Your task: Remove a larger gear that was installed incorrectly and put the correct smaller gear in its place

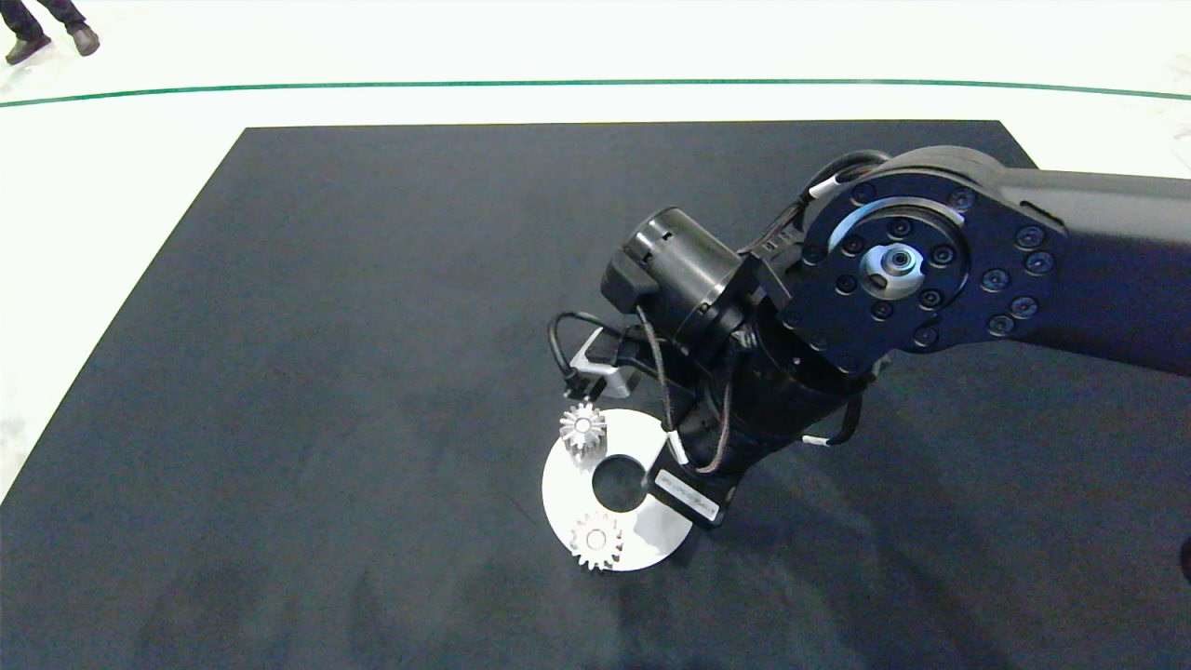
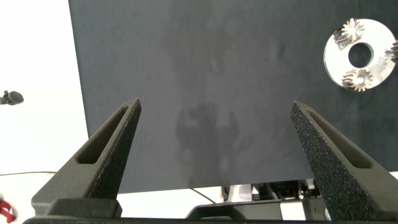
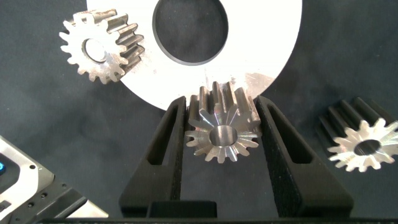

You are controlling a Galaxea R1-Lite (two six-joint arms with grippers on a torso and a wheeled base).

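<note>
Right wrist view: right claw (image 3: 222,134) clenched on a gear (image 3: 222,132) at the disc (image 3: 273,43) rim; other loose gear (image 3: 362,144) beside. Which is larger, unclear. Risk: tilt jams it. Left claw (image 2: 216,134) released, well clear.

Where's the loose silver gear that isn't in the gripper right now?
In the right wrist view, the second loose silver toothed gear lies on the dark mat, beside the right gripper, off the silver disc.
</note>
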